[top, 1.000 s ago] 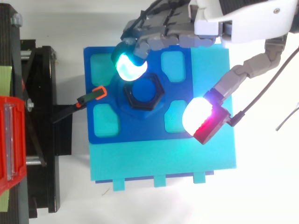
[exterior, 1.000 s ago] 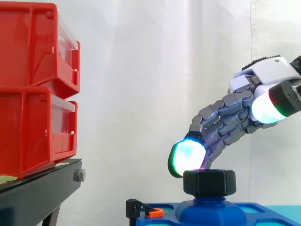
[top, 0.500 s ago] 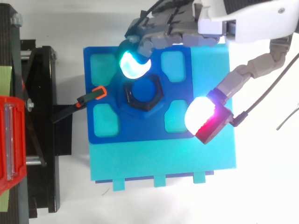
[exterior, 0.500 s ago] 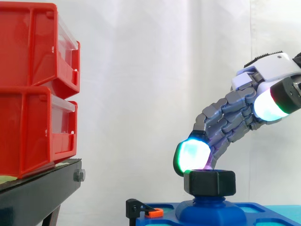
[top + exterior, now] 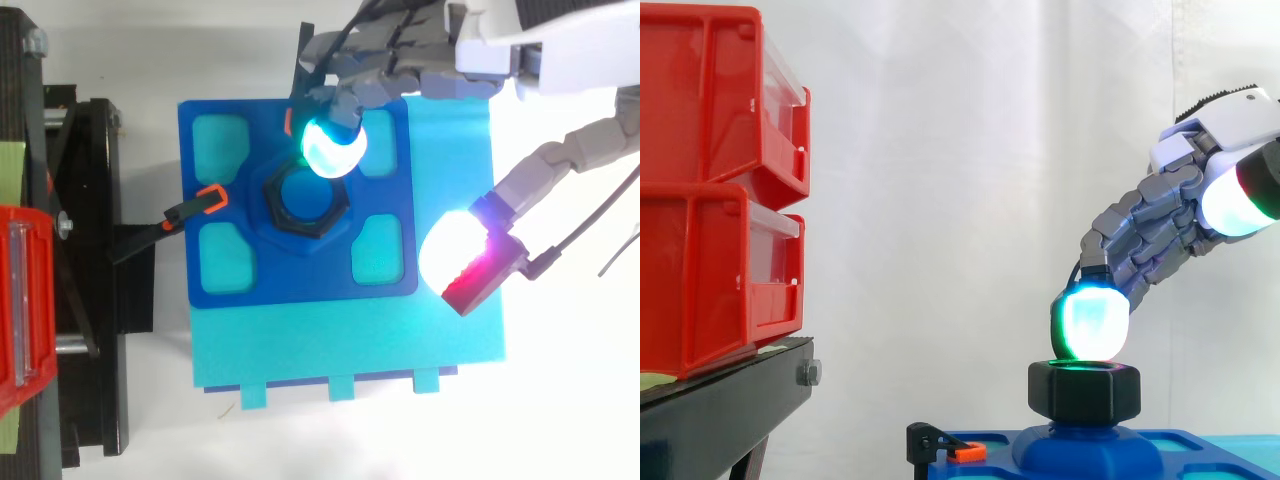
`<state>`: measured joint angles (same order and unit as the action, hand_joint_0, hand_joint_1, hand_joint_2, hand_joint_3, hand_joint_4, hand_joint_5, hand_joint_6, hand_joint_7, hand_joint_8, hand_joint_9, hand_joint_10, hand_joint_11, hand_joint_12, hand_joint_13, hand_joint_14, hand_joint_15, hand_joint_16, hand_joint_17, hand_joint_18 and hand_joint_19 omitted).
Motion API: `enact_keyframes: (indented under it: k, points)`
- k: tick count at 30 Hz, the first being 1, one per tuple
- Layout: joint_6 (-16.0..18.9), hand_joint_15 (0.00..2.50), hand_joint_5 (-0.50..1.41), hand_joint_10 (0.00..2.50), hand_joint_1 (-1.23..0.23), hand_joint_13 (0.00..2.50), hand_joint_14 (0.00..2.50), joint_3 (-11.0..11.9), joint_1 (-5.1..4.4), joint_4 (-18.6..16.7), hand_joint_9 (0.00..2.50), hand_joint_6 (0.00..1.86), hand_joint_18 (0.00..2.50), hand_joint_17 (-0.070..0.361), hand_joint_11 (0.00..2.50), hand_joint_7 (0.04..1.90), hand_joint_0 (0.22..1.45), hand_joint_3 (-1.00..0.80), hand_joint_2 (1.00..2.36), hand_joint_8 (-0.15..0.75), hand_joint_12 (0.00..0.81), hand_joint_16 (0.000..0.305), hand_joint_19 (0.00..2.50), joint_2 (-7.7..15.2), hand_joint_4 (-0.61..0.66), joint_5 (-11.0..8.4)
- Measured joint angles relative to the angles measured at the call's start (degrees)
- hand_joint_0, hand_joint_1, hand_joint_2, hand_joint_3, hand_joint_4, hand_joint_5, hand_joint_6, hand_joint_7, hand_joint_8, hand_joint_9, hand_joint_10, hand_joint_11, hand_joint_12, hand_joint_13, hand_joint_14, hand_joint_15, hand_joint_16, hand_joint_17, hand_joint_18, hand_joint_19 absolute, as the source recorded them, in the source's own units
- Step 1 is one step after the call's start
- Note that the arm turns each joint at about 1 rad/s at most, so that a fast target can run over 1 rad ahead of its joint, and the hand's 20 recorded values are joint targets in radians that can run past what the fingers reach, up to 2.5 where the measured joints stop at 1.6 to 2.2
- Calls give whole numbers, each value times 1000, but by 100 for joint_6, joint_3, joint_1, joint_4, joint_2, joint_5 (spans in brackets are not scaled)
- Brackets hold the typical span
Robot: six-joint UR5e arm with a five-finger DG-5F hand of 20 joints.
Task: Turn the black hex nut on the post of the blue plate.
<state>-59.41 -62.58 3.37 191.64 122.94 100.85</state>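
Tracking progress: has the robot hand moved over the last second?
Yes: robot hand shifted right in side view, fingertip now above the black hex nut.

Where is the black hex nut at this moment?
Top view: the black hex nut sits on the post in the middle of the blue plate, right of the orange clip, under a fingertip of the hand.

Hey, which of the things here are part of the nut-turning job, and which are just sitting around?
Part of the job: black hex nut, post, blue plate, hand.

Just lying about: red bins, black stand, orange-tipped clamp, cyan base.
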Motion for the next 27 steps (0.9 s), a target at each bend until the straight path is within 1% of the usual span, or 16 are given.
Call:
enact_keyframes:
  k: [4,9,12,14,18,22,24,27]
  points:
    - [10,469,-266,1,-418,377,4,0,-48,10,255,504,232,151,53,811,444,-500,1000,469,568,67,362,-21,470,-111]
    - [23,452,-266,0,-421,356,4,18,-92,7,252,504,208,150,60,810,444,-500,1000,468,564,67,353,-24,471,-189]
    - [28,452,-266,0,-421,350,5,100,-119,5,252,504,204,150,60,805,444,-500,1000,468,561,67,354,-25,473,-210]
    - [36,455,-266,0,-422,350,3,188,-150,5,252,504,204,150,52,805,444,-500,1000,468,562,67,354,-26,472,-271]
    - [84,453,-266,1,-424,350,3,318,-204,0,250,504,200,150,51,806,445,-500,1000,466,561,66,354,-25,470,-448]
    - [264,451,-266,0,-427,341,3,361,-257,-21,252,503,184,149,60,799,446,-500,1000,466,557,66,351,-25,467,-622]
    - [416,447,-267,0,-428,342,3,365,-286,-82,253,504,185,149,54,794,445,-500,1000,466,557,66,351,-24,465,-723]
    - [616,446,-267,0,-428,342,4,364,-351,-308,253,503,185,149,60,794,446,-500,1000,466,556,66,351,-15,466,-912]
